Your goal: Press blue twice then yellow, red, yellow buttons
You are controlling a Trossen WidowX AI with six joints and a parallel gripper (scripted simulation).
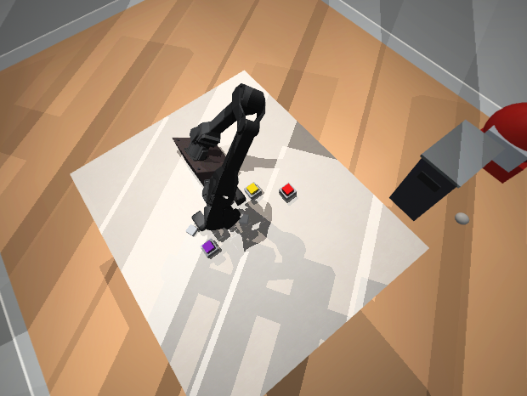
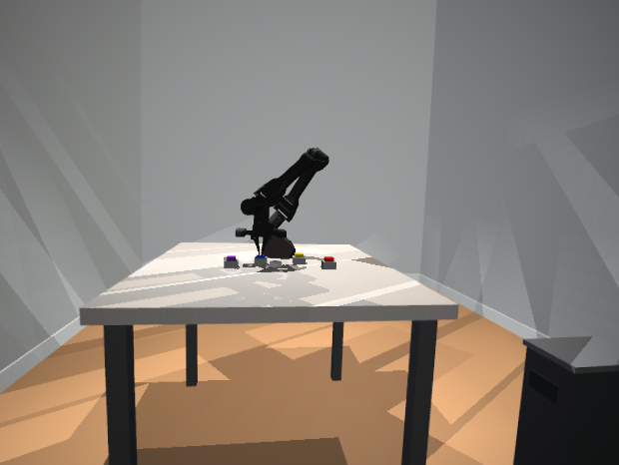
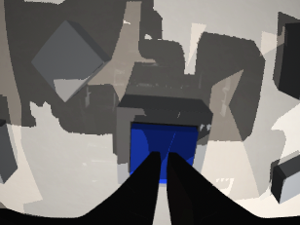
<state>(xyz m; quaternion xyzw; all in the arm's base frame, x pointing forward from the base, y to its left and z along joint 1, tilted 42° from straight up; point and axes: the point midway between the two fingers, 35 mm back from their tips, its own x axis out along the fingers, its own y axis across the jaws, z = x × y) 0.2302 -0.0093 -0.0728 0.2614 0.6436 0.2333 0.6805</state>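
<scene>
Risk lies in drift: the robot's black hand (image 3: 163,166), clenched on nothing, points down at the square blue push-button (image 3: 163,144) on the pale counter (image 2: 349,299); sliding sideways could nudge the small grey cube block (image 3: 67,56) nearby. No brands, labels or writing are legible.

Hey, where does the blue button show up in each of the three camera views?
Top: not visible; the arm covers the spot between the purple button and yellow button.
Exterior: blue button mid-table, under the shut end effector, second from the left in the row.
Wrist: centre, just beyond the fingertips.
Shared landmark: the end effector, whose tip marks the button.
</scene>
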